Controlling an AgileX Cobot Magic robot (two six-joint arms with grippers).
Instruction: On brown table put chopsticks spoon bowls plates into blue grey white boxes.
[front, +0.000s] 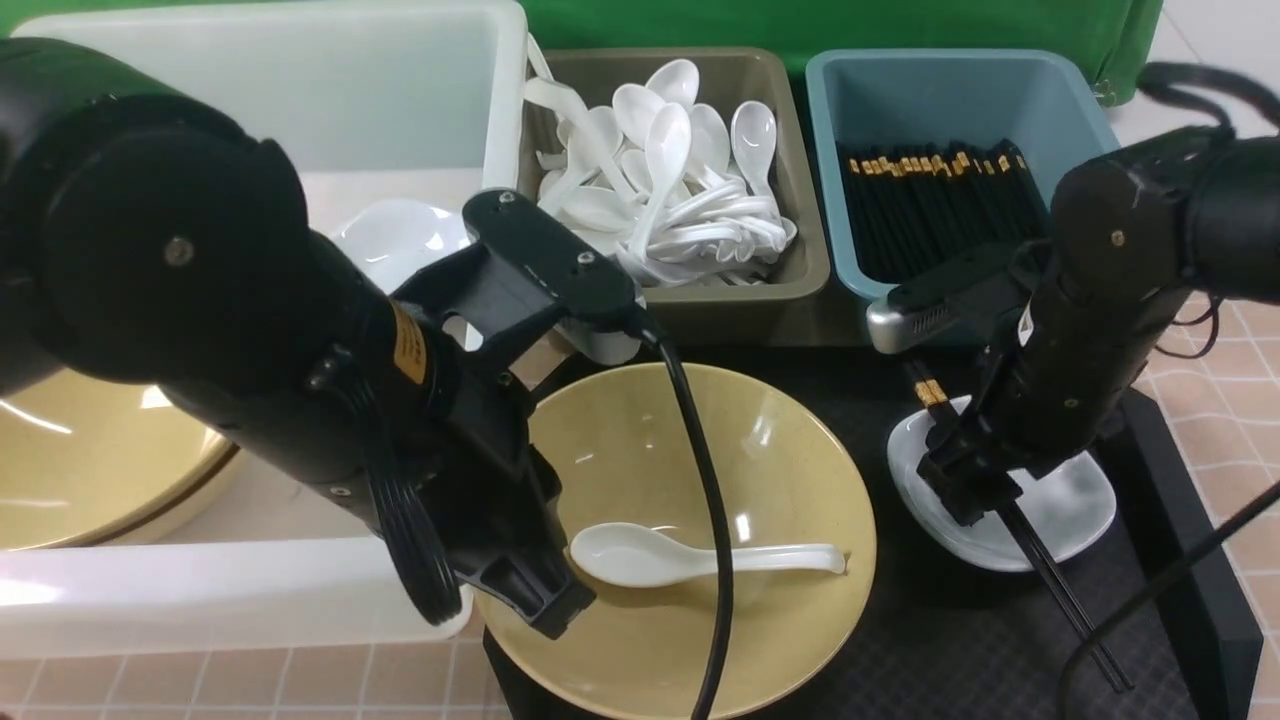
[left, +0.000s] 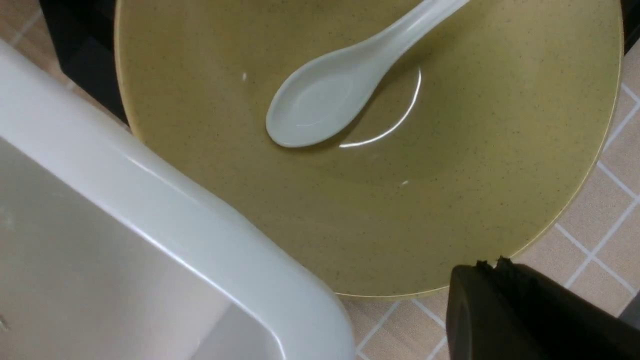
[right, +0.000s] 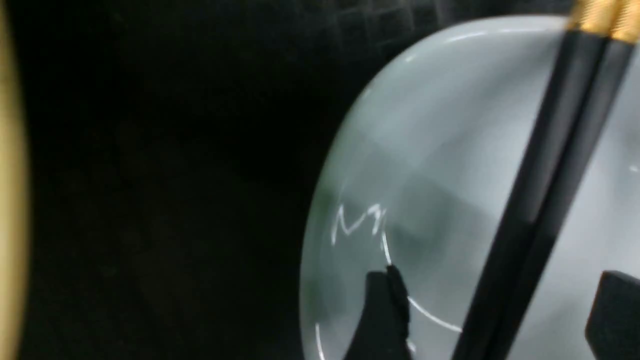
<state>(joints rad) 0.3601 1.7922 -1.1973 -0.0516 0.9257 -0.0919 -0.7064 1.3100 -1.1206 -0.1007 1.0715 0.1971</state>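
On the black tray, a yellow bowl holds a white spoon. My left gripper is shut and empty, just outside the bowl's near-left rim. In the left wrist view its tips sit at the rim, apart from the spoon. To the right, a pair of black chopsticks lies across a small white plate. My right gripper stands open low over that plate. The chopsticks pass between its fingers with a gap on each side.
The large white box at left holds another yellow bowl and white plates. The grey box holds several spoons and the blue box several chopsticks. The black tray sits on the brown table.
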